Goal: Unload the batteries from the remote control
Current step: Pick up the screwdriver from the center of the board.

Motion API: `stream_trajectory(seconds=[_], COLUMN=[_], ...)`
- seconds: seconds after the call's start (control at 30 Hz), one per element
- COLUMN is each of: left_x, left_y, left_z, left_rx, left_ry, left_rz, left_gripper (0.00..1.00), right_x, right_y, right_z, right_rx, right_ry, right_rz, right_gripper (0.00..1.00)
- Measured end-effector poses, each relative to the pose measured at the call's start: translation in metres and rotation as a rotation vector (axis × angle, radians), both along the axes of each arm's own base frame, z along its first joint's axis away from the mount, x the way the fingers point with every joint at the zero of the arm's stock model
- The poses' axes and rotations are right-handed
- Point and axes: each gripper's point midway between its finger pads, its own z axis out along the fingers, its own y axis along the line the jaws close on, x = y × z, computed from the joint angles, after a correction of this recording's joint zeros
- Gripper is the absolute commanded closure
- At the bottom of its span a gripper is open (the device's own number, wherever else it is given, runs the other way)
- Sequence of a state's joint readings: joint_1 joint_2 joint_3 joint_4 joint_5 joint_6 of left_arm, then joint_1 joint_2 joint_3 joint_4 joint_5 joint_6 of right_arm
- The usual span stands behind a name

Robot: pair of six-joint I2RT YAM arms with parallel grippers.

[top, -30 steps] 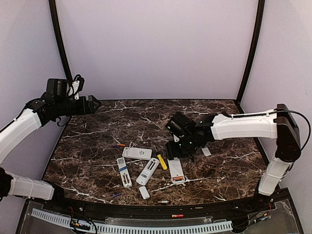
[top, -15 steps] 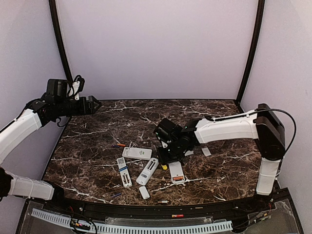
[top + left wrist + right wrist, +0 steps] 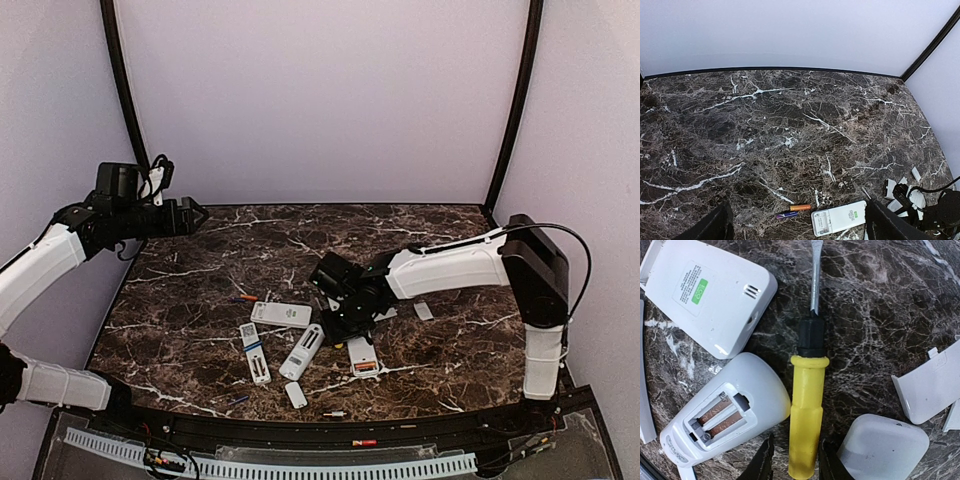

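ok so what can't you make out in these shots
- top view: yellow-handled screwdriver, mostly hidden under the right arm
- right wrist: its metal tip, cut by the top edge; whether right fingers touch the handle
- left wrist: small orange battery, too small for markings

Both limbs are clad in smooth white plastic shells with black housings at the joints, so the white-shelled left arm point(image 3: 40, 265) and the white-shelled right arm point(image 3: 455, 265) look alike. A thin black cable point(image 3: 589, 265) loops out from the right arm's chunky black elbow block point(image 3: 535, 260). A boxy black camera module point(image 3: 115, 182), trailing dark wires point(image 3: 160, 165), tops the left wrist. The black left gripper point(image 3: 198, 214) and black right gripper point(image 3: 340, 330) end in dark, tapered fingers point(image 3: 762, 462).
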State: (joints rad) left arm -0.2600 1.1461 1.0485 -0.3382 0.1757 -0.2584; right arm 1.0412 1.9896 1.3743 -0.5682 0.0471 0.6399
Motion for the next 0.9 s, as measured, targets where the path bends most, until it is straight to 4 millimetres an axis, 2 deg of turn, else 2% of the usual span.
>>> stream_trajectory(seconds=[0.27, 0.43, 0.63, 0.7, 0.8, 0.9], left_x=[0.000, 0.000, 0.000, 0.000, 0.000, 0.000], left_y=[0.000, 0.000, 0.000, 0.000, -0.001, 0.000], left_z=[-0.001, -0.001, -0.001, 0.000, -0.001, -0.001], left_rx=[-0.001, -0.003, -0.006, -0.007, -0.011, -0.008], left_ry=[0.002, 0.003, 0.001, 0.000, 0.002, 0.002], left_rz=[0.000, 0.002, 0.004, 0.004, 0.003, 0.006], left_gripper=[0.10, 0.10, 0.10, 0.10, 0.10, 0.10], right_x=[0.003, 0.004, 0.005, 0.006, 0.006, 0.008], right_y=[-0.001, 0.002, 0.002, 0.002, 0.003, 0.006], right_z=[-0.004, -0.008, -0.009, -0.008, 0.000, 0.018], right_rx=[-0.030, -0.049, -0.057, -0.056, -0.043, -0.005], right_ry=[-0.021, -0.035, -0.046, -0.050, -0.058, -0.082], right_rz=[0.004, 0.015, 0.019, 0.020, 0.020, 0.020], right_gripper=[0.74, 0.83, 1.00, 1.00, 1.00, 1.00])
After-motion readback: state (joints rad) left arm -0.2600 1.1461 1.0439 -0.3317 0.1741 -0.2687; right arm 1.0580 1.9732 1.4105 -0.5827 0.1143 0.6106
